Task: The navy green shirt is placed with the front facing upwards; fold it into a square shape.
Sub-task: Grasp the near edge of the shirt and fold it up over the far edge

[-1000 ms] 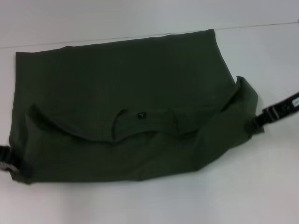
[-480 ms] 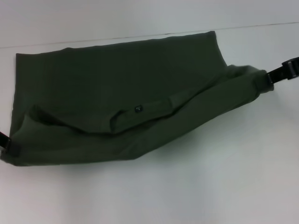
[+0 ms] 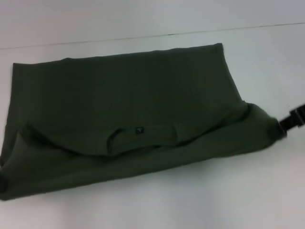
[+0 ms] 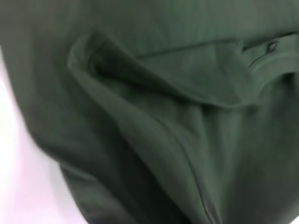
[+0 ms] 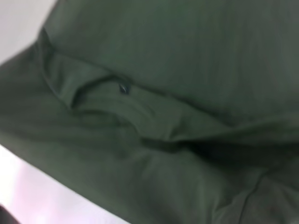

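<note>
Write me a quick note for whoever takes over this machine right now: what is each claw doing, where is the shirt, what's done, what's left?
Right gripper: at the right corner of the dark olive-green cotton shirt.
Left gripper: out of sight at the shirt's left end.
Shirt: on the white table, near edge folded over, ribbed collar with small dark label on top.
Done: first fold underway.
Left: lay it flat, fold to a square.

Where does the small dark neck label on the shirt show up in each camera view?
Head view: neck label sits on the collar band, near the middle of the navy green shirt.
Left wrist view: neck label near the picture's upper right edge.
Right wrist view: neck label left of centre, upper half.
Shared landmark: the curved ribbed collar around it.
</note>
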`<state>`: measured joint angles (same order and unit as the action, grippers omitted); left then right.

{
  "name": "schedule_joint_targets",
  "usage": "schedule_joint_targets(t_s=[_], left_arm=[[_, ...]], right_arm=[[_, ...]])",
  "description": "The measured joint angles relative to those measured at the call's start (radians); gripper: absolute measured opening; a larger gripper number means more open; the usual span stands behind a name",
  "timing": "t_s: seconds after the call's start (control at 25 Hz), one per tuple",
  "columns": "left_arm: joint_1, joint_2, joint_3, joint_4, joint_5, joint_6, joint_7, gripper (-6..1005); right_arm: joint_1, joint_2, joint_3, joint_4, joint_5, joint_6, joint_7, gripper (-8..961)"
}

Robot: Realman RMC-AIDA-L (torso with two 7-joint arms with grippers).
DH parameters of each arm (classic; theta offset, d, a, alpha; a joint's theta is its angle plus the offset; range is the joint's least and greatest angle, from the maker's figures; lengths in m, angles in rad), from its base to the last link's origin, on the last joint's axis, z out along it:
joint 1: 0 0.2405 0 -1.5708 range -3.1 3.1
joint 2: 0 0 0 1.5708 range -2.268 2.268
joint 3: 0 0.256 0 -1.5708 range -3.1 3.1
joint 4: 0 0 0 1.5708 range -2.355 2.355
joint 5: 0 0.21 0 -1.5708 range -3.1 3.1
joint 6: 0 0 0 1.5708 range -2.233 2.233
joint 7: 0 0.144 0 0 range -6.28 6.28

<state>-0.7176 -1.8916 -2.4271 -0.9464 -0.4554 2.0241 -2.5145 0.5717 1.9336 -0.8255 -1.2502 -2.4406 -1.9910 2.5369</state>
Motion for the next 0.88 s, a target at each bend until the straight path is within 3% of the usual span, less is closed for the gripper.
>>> schedule_joint_targets(t_s=[0.24, 0.44, 0.64, 0.88], left_arm=[[0.002, 0.005, 0.055, 0.054, 0.079, 0.021, -0.011, 59], [-0.006, 0.005, 0.064, 0.066, 0.082, 0.021, -0.013, 60], [-0.029, 0.015, 0.011, 0.042, 0.073, 0.01, -0.006, 60], [-0.084, 0.042, -0.085, -0.003, 0.073, -0.015, -0.008, 60]], right_arm=[[-0.039, -0.013, -0.162, 0.004, 0.005, -0.004, 0.057, 67], [-0.029, -0.014, -0.188, 0.011, 0.046, -0.003, 0.06, 66], [-0.016, -0.05, -0.133, 0.013, 0.188, 0.004, 0.053, 65], [0.036, -0.07, 0.031, 0.012, 0.203, 0.006, 0.022, 64]])
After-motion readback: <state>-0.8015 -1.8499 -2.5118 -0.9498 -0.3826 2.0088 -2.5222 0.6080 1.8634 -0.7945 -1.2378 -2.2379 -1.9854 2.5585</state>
